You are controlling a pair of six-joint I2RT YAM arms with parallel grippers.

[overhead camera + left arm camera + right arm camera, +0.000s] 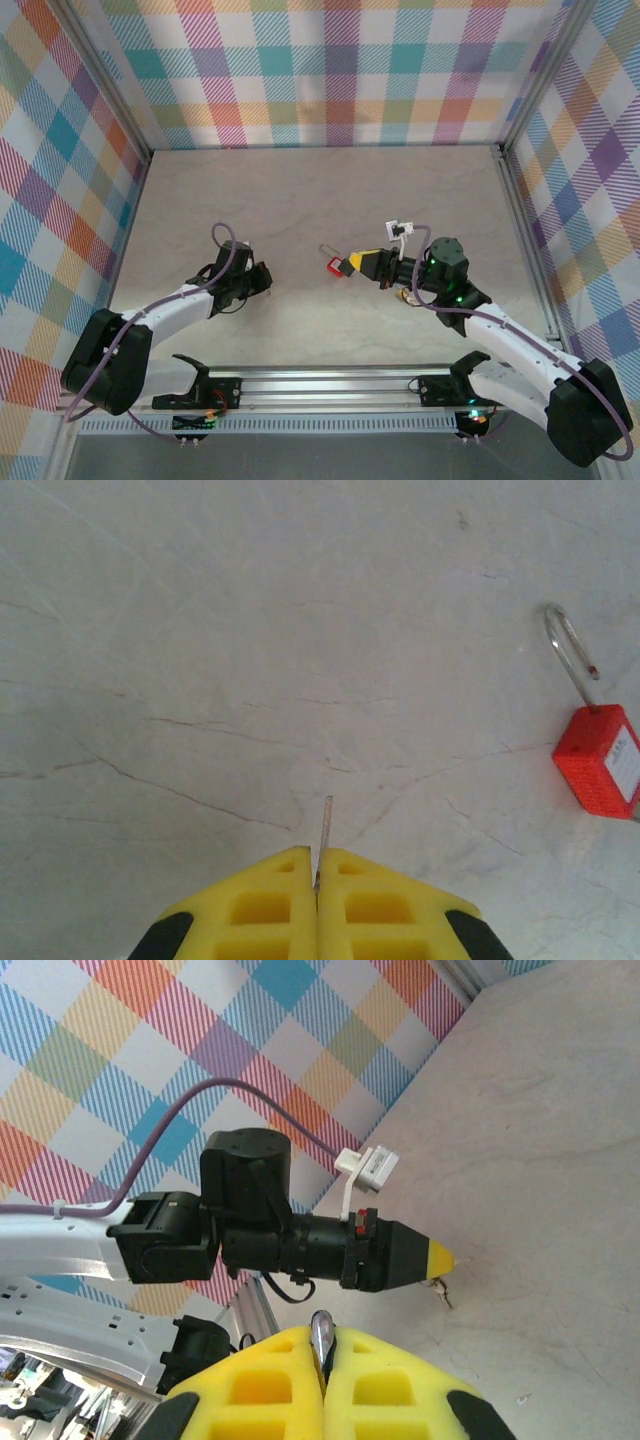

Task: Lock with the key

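- Plainly, the step in hand looks like bringing key and lock together, so the red padlock (598, 761) has to be held steady before anything turns.
- The left gripper (317, 865) has its yellow fingers pressed together on a thin metal strip (326, 825) that juts out ahead. I take it for a key blade seen edge-on, though its shape is too slim to confirm.
- The right gripper (322, 1342) is likewise closed, pinching a rounded bright metal piece (320, 1330). What that piece is I cannot tell.
- In the top view the right gripper's tip sits just beside the padlock body, and the left gripper is well apart to the left.
- To do it well, the strip should line up with the end of the body opposite the shackle (567, 648), go in straight, and not shove the padlock across the table (300, 190).
- The padlock lies flat near mid-table. It has a red block-like body with a white label.
- One leg of the steel shackle enters the body and the other seems to end free, so it appears unlatched.
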